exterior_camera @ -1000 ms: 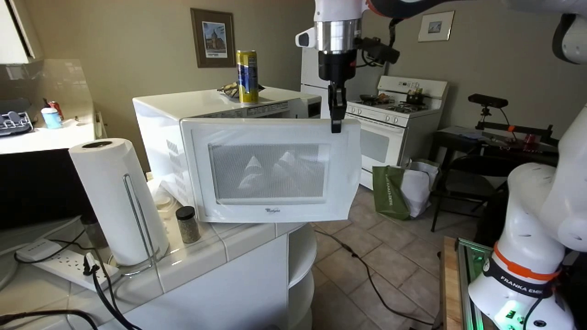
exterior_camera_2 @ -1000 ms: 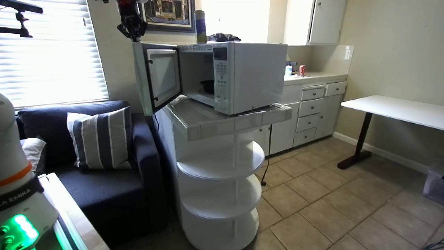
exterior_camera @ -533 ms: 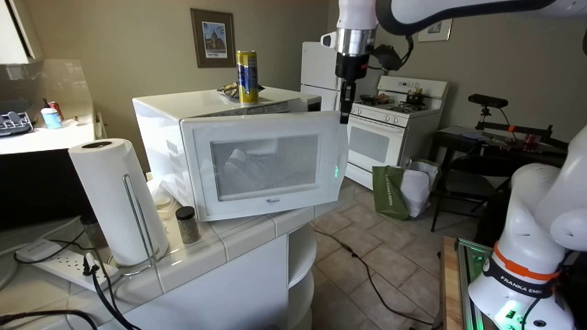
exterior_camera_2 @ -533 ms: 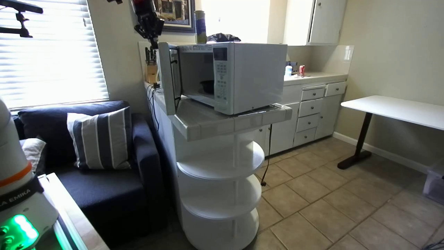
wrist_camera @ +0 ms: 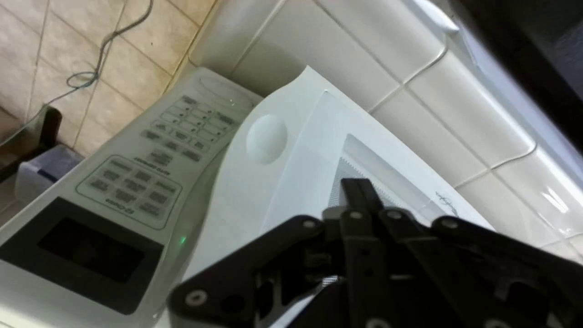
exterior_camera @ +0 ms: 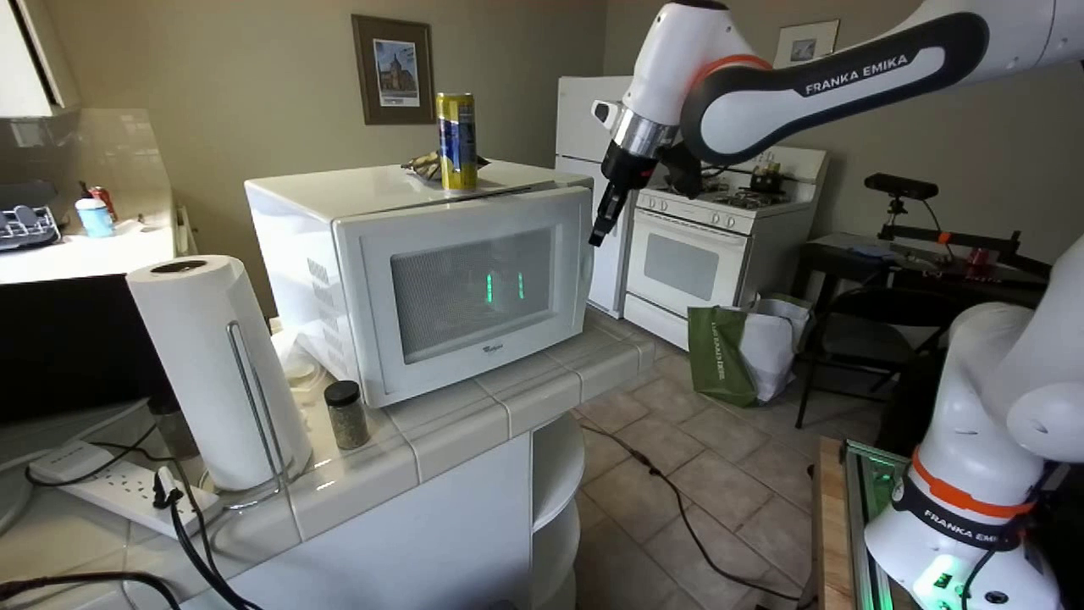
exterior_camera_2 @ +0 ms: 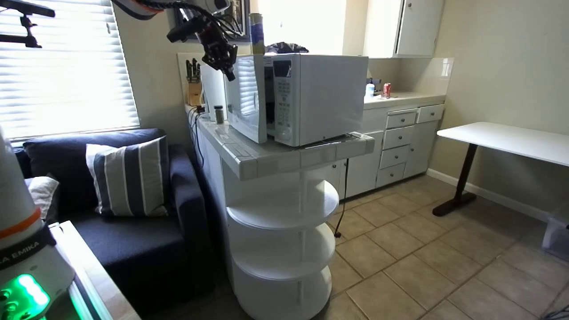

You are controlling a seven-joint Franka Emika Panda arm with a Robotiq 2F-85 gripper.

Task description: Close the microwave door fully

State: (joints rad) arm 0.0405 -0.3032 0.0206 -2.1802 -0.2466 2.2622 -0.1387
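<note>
Standing ajar: microwave door | tool near, jaws together | can atop microwave | paper towels, jar alongside

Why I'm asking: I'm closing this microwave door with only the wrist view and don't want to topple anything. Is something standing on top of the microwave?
Observer: Yes, a yellow-and-blue can stands upright there, in both exterior views.
Operator: Anything down by the hinge side?
Observer: A black-lidded jar stands near it on the tiled counter.
Operator: Any opening visible from outside?
Observer: Yes, in an exterior view a dark gap shows between the free edge of the microwave door and the control panel.
</note>
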